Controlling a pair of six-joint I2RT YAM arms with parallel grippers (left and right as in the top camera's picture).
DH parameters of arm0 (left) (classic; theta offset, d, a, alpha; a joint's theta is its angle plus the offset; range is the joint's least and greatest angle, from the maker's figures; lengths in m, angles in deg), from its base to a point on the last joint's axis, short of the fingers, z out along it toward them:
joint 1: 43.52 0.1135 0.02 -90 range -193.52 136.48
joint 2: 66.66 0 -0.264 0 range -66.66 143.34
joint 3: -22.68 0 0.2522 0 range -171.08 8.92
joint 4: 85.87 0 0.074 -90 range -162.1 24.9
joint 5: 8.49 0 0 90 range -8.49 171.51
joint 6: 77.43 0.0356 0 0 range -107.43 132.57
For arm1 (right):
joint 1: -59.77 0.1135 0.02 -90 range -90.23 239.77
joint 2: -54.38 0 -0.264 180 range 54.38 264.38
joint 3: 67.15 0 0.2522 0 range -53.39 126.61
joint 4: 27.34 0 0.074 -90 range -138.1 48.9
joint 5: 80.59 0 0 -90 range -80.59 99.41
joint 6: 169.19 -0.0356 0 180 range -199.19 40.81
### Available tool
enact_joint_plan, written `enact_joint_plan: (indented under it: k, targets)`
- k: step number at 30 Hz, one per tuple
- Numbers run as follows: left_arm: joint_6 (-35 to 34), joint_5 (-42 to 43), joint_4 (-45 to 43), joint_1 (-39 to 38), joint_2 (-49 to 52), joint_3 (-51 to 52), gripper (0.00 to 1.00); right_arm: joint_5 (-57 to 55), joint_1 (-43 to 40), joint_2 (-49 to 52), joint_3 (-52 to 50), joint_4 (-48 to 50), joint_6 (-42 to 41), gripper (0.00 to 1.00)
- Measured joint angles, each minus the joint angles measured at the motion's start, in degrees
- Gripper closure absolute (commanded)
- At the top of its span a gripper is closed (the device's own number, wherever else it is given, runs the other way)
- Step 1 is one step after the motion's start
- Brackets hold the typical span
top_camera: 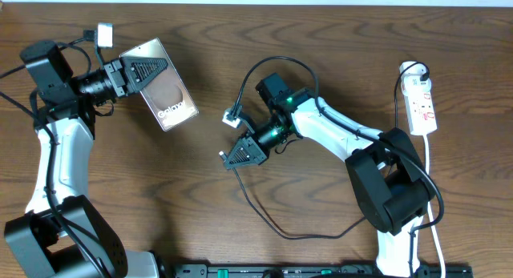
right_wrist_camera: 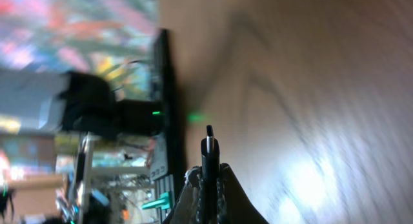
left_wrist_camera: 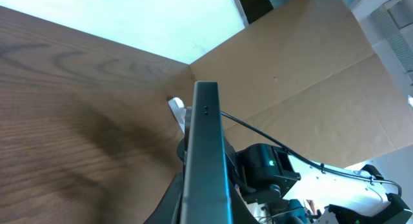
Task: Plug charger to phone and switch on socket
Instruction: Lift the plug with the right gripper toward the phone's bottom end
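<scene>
The phone [top_camera: 172, 102], bronze-grey with white "Galaxy" lettering, is held off the table at the upper left, my left gripper [top_camera: 152, 70] shut on its far end. In the left wrist view it shows edge-on [left_wrist_camera: 206, 153], running up the middle between my dark fingers [left_wrist_camera: 169, 201]. My right gripper [top_camera: 234, 155] hovers mid-table, shut on the charger [top_camera: 276, 228]; its small plug tip [top_camera: 222, 155] points left toward the phone, well short of it. The plug tip [right_wrist_camera: 210, 143] sticks out from the closed fingers [right_wrist_camera: 240, 199] in the right wrist view. The white socket [top_camera: 422, 102] lies at the far right.
The charger's thin black cable loops from the right gripper down along the table's front and back toward the right arm's base [top_camera: 393, 190]. A white cord [top_camera: 433, 198] runs from the socket along the right edge. A dark rail [top_camera: 321, 270] lines the front edge.
</scene>
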Motion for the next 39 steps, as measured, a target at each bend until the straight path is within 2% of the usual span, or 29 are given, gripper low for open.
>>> enact_joint_plan:
  k: [6, 12, 15, 19, 24, 39]
  targets:
    - [0.0, 0.1, 0.8, 0.0, 0.0, 0.0, 0.92, 6.7, 0.6, 0.0, 0.0, 2.2, 10.6, 0.99]
    - [0.0, 0.2, 2.0, 0.0, 0.0, 0.0, 0.92, 15.8, 0.8, 0.0, 0.0, 10.8, 13.2, 0.99]
    - [0.0, 0.2, 2.6, 0.0, 0.0, 0.0, 0.92, 17.9, 0.8, 0.0, 0.0, 15.6, 10.7, 0.99]
    - [0.8, 0.2, 2.7, -1.6, 0.0, 0.0, 0.93, 20.0, 0.8, 0.0, 0.2, 24.6, 1.2, 0.99]
    - [2.4, 0.2, 2.8, -4.7, 0.0, 0.0, 0.93, 19.8, 0.8, 0.0, 0.2, 26.0, -4.5, 0.99]
    - [3.5, 0.2, 3.1, -4.9, 0.0, 0.0, 0.93, 17.0, 0.8, 0.0, 0.3, 33.0, -12.7, 0.99]
